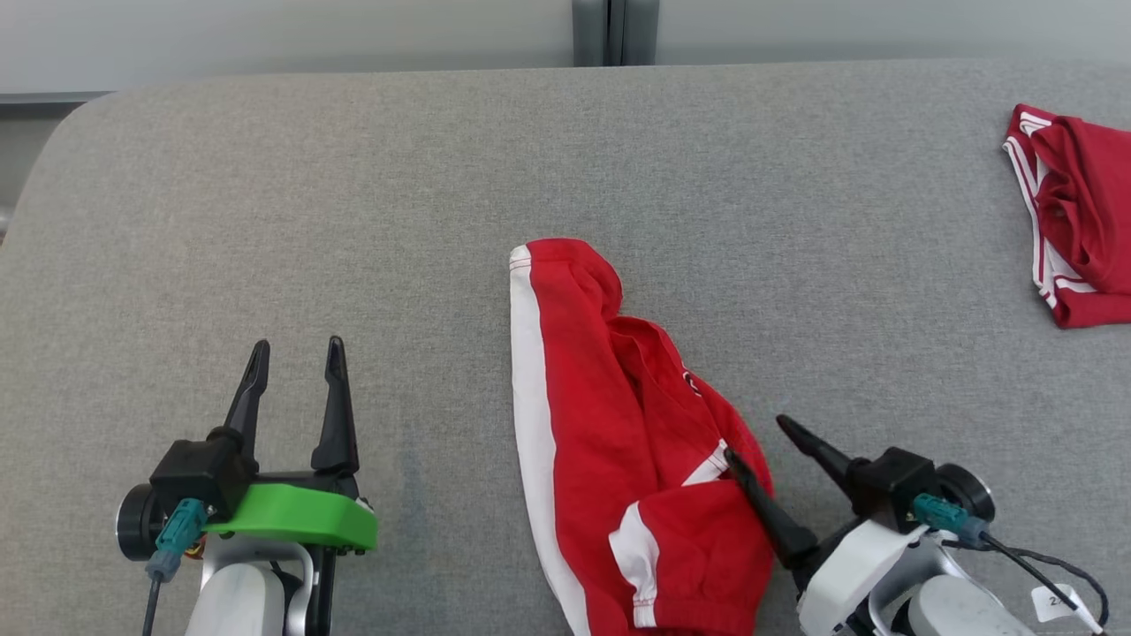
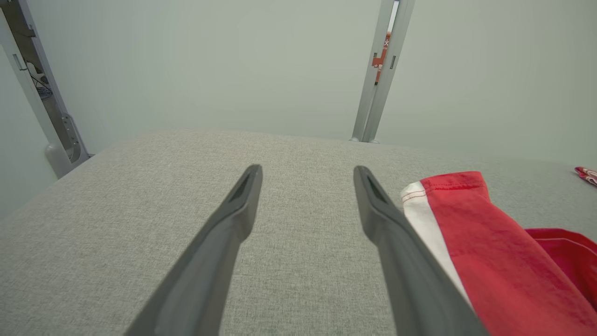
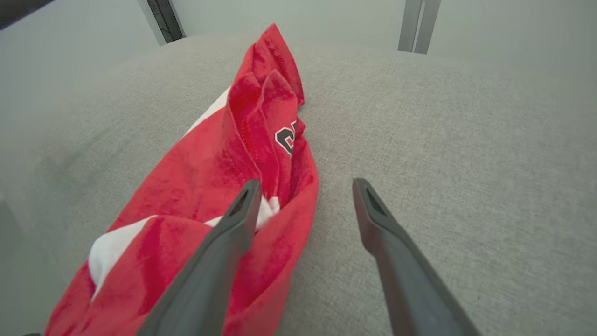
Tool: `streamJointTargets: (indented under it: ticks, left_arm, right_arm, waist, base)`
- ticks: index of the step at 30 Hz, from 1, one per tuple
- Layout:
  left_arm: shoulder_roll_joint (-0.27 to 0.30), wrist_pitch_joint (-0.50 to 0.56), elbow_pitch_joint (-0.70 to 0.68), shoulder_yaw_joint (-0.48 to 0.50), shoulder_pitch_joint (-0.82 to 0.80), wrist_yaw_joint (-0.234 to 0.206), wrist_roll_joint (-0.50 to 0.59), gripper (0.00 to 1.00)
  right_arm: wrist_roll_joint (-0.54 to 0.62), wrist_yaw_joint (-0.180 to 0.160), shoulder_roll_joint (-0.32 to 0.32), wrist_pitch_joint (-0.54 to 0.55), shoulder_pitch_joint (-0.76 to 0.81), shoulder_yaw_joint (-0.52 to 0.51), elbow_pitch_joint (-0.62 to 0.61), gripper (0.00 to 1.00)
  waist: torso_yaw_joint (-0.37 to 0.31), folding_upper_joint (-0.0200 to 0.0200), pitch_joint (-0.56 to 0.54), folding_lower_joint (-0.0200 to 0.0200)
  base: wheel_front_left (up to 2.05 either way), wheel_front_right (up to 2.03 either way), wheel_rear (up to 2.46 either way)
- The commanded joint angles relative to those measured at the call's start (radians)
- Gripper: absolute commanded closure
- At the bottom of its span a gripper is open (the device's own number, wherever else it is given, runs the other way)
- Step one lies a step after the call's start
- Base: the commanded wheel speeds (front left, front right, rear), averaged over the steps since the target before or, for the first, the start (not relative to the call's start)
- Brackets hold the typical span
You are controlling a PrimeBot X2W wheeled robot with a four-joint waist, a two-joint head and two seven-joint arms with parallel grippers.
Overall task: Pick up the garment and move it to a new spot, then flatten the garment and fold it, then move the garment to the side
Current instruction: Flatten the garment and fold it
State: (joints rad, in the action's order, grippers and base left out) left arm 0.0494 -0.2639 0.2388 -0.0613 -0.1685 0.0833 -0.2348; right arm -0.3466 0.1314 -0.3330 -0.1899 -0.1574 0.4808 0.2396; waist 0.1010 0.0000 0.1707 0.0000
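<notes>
In the head view you see the red, white-striped garment (image 1: pixel 610 442) crumpled at the near middle of the grey surface (image 1: pixel 353 221), the left gripper (image 1: pixel 296 353) well to its left with jaws spread and empty, the right gripper (image 1: pixel 755 439) at its right edge, and a second red garment (image 1: pixel 1078 221) far right. Your left wrist view shows the left gripper (image 2: pixel 305 170) wide over bare surface, the garment (image 2: pixel 489 242) just beside it. Your right wrist view shows the right gripper (image 3: pixel 303 184) with jaws apart, gripping nothing, one finger over the garment (image 3: pixel 210 186).
</notes>
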Motion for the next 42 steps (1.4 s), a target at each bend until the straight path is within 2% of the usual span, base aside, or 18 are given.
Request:
streamJointTargets:
  ticks: [1, 5, 6, 7, 8, 9, 14, 22, 26, 28, 31, 32, 33, 38, 42]
  left_arm:
    - [0.002, 0.0, 0.001, 0.002, 0.006, -0.002, -0.002, 0.0]
    - [0.002, 0.0, -0.001, 0.004, 0.001, -0.002, -0.003, 0.0]
    - [0.002, 0.0, -0.002, 0.005, -0.001, -0.001, -0.003, 0.0]
    - [0.002, 0.0, -0.003, 0.006, -0.002, -0.001, -0.002, 0.0]
    - [0.002, 0.0, -0.004, 0.007, -0.003, -0.001, -0.002, 0.0]
    - [0.002, 0.0, -0.005, 0.008, -0.004, -0.002, -0.001, 0.0]
    - [0.002, 0.0, -0.008, 0.011, -0.012, -0.004, 0.005, 0.0]
    - [0.002, 0.0, 0.0, -0.011, -0.046, 0.0, -0.001, 0.0]
    - [0.002, 0.0, 0.002, -0.028, -0.06, -0.003, -0.01, 0.0]
    - [0.002, 0.0, 0.003, -0.043, -0.074, -0.005, -0.019, 0.0]
    - [0.002, 0.0, 0.005, -0.056, -0.081, -0.007, -0.024, 0.0]
    - [0.002, 0.0, 0.006, -0.061, -0.086, -0.008, -0.027, 0.0]
    - [0.002, 0.0, 0.005, -0.064, -0.09, -0.01, -0.029, 0.0]
    - [0.002, 0.0, 0.007, -0.076, -0.089, -0.02, -0.033, 0.0]
    - [0.002, 0.0, 0.007, -0.064, -0.073, -0.021, -0.021, 0.0]
  right_arm:
    - [-0.014, -0.002, 0.005, 0.01, -0.002, 0.012, 0.014, 0.0]
    - [-0.077, -0.002, 0.027, 0.056, 0.004, 0.047, 0.067, 0.0]
    - [-0.095, -0.002, 0.028, 0.068, 0.004, 0.058, 0.077, 0.03]
    - [-0.111, -0.002, 0.026, 0.076, 0.002, 0.066, 0.085, 0.49]
    - [-0.125, -0.002, 0.024, 0.079, -0.006, 0.073, 0.091, 0.62]
    - [-0.133, -0.002, 0.022, 0.071, -0.016, 0.074, 0.093, 1.0]
    - [-0.154, -0.002, -0.004, 0.05, -0.09, 0.056, 0.115, 1.0]
    - [-0.124, -0.002, -0.08, 0.065, -0.338, 0.016, 0.196, 1.0]
    - [-0.115, -0.002, -0.113, 0.087, -0.479, 0.019, 0.295, 1.0]
    - [-0.112, -0.002, -0.12, 0.082, -0.573, 0.01, 0.395, 1.0]
    - [-0.123, -0.002, -0.102, 0.062, -0.648, -0.001, 0.492, 1.0]
    - [-0.122, -0.002, -0.101, 0.053, -0.672, -0.004, 0.529, 0.2]
    - [-0.117, -0.002, -0.1, 0.048, -0.688, -0.003, 0.558, 0.0]
    - [-0.104, -0.002, -0.073, -0.04, -0.747, -0.029, 0.659, 0.0]
    - [-0.089, -0.002, -0.064, -0.071, -0.724, -0.041, 0.656, 0.0]
  waist:
    - [0.005, 0.0, 0.006, 0.0]
    - [0.009, 0.0, 0.013, 0.0]
    - [0.01, 0.0, 0.015, 0.0]
    - [0.01, 0.0, 0.017, 0.0]
    - [0.009, 0.0, 0.019, 0.0]
    - [0.009, 0.0, 0.021, 0.0]
    - [0.004, 0.0, 0.033, 0.0]
    - [0.027, 0.0, 0.06, 0.0]
    - [0.052, 0.0, 0.075, 0.0]
    - [0.072, 0.0, 0.089, 0.0]
    - [0.084, 0.0, 0.1, 0.0]
    - [0.089, 0.0, 0.104, 0.0]
    - [0.092, 0.0, 0.107, 0.0]
    - [0.084, 0.0, 0.106, 0.0]
    - [0.056, 0.0, 0.091, 0.0]
  base:
    - [0.0, 0.0, 0.0]
    - [0.0, 0.0, 0.0]
    - [0.0, 0.0, 0.0]
    - [0.0, 0.0, 0.0]
    - [0.0, 0.0, 0.0]
    - [0.0, 0.0, 0.0]
    - [0.0, 0.0, 0.0]
    - [0.0, 0.0, 0.0]
    - [0.0, 0.0, 0.0]
    - [0.0, 0.0, 0.0]
    - [0.0, 0.0, 0.0]
    - [0.0, 0.0, 0.0]
    - [0.0, 0.0, 0.0]
    - [0.0, 0.0, 0.0]
    - [0.0, 0.0, 0.0]
